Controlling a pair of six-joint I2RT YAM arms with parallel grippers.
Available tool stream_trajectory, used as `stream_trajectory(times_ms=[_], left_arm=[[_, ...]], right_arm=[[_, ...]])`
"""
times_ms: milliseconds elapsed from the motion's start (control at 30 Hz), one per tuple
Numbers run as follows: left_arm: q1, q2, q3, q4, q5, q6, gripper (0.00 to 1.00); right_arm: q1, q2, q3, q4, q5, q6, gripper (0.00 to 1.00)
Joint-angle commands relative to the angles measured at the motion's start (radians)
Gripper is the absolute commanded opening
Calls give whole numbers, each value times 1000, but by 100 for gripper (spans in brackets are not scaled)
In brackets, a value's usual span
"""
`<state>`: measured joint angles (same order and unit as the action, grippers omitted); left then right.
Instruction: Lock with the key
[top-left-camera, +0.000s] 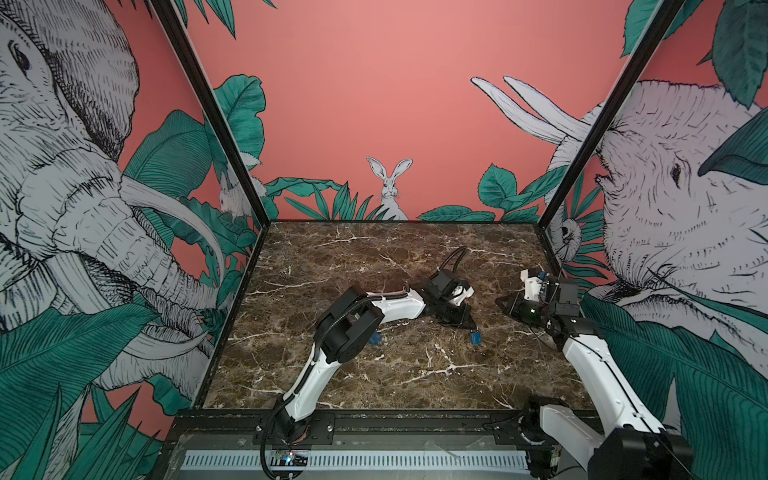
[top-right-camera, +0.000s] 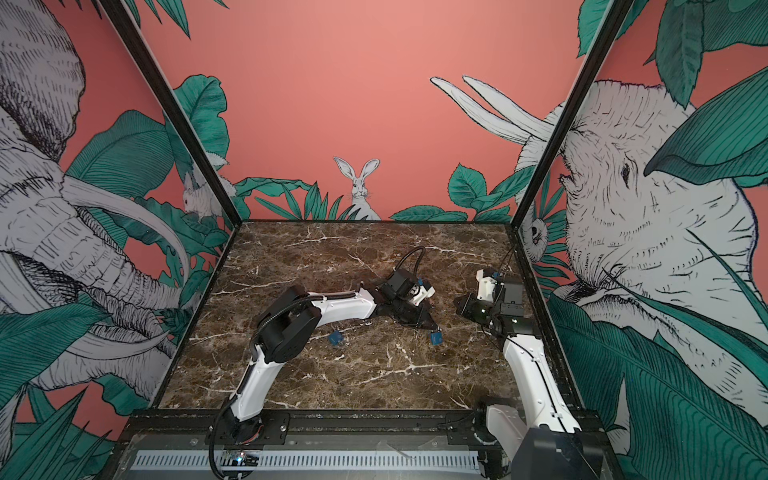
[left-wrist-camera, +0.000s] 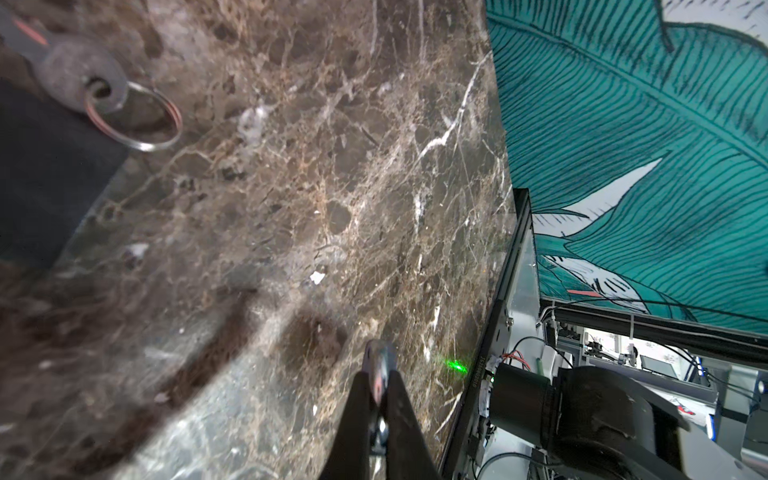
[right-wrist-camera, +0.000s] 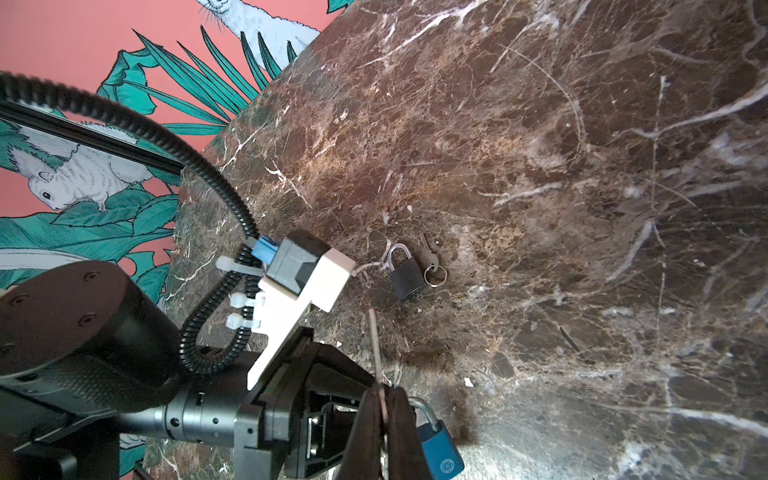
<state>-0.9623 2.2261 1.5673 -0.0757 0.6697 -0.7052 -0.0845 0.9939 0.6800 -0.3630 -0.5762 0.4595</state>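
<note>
Nearest us, the left arm (top-left-camera: 395, 309) and the right arm (top-left-camera: 590, 365) come up from the near edge of the marble table (top-left-camera: 374, 374). A small blue object (top-left-camera: 376, 340) peeks out from under the left arm. It may be a second padlock, but too much of it is hidden for us to say.

A little further in, the left gripper (top-left-camera: 469, 322) sits past the middle with its tips angled down. Its jaws are clamped on the steel shackle of the blue padlock (top-left-camera: 475, 338), whose body sits just below the tips, low over the marble. Just to the right, the right gripper (right-wrist-camera: 384, 395) faces it, jaws pressed together on the key (right-wrist-camera: 375, 345). In the right wrist view we see the blade edge-on, jutting free past the fingertips — the blue padlock is just beside them.

Beyond the left wrist, a black padlock (right-wrist-camera: 405, 276) lies flat on the marble, with keys on a ring (right-wrist-camera: 433, 266) right against its side. Farthest off is a painted rabbit (top-left-camera: 390, 187) on the pink back wall.
</note>
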Motion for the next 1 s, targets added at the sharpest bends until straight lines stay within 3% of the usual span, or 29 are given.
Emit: stream_trajectory(times_ms=[0,400,433,500,600,700,967], left_arm=[[-16,7,47,22,-3,-40,0],[-19,48,83,-51,-61,-47,0],[-19,50,86,-57,-61,-44,2],[-19,49,89,-68,-61,-42,16],[-19,41,90,-88,-106,-33,18],[-18,27,88,-105,-131,-22,31],[5,-35,58,-122,-168,-3,37]], right_arm=[[-4,2,7,38,-14,-4,0],[-5,0,10,20,-20,-6,0],[-4,1,11,19,-20,-6,0],[-4,4,16,12,-21,-8,0],[-3,5,17,12,-22,-4,0],[-3,6,16,10,-14,-4,0],[-1,12,4,-12,8,-14,0]])
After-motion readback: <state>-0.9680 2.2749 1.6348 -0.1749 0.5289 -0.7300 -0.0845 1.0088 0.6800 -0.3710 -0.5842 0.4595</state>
